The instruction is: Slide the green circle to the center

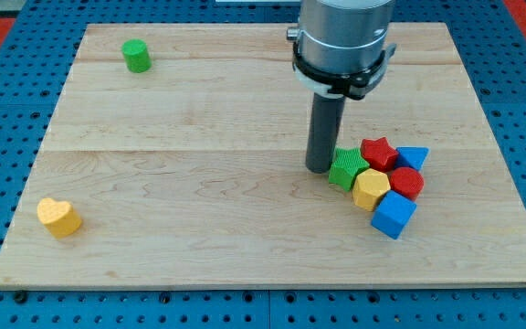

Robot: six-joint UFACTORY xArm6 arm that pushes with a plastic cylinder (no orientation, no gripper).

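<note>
Camera view: green circle (137, 56) far upper-left of my tip (319, 168)

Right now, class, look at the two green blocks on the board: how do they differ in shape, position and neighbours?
The green circle is a round cylinder; the green star has ridged, angular sides. The green circle stands alone near the view's top left; the green star is packed into a cluster with the red star and yellow hexagon. My tip sits right beside the green star, far from the green circle. Both are green and rest on the wooden board.
</note>
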